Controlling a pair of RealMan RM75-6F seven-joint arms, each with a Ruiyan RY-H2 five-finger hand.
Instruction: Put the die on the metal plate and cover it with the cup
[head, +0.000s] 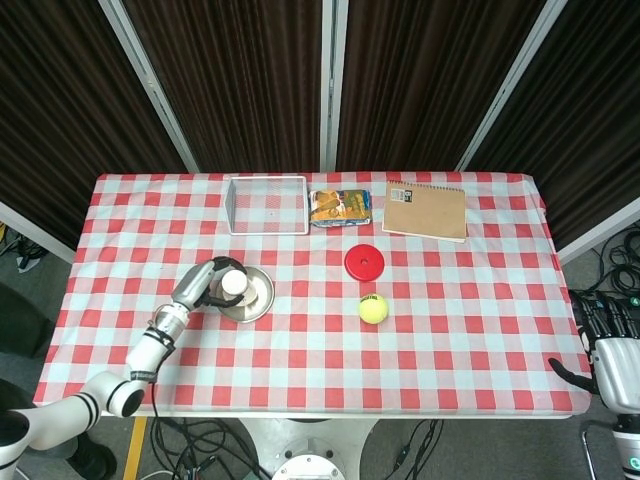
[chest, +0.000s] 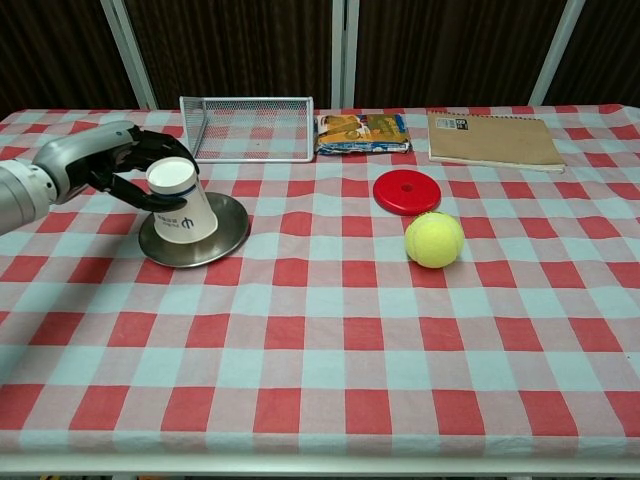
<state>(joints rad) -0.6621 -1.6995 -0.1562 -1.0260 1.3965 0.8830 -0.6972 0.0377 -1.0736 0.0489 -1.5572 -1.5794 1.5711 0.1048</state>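
My left hand (chest: 125, 165) (head: 205, 283) grips a white paper cup (chest: 181, 203) (head: 234, 287) turned mouth down. The cup is tilted slightly, with its rim over the middle of the round metal plate (chest: 222, 238) (head: 259, 297). The die is hidden under the cup. My right hand (head: 605, 338) hangs off the table's right edge, fingers apart, holding nothing.
A white wire basket (chest: 247, 127) stands behind the plate. A snack packet (chest: 362, 133) and a brown notebook (chest: 490, 139) lie at the back. A red disc (chest: 407, 191) and a yellow tennis ball (chest: 434, 239) sit to the plate's right.
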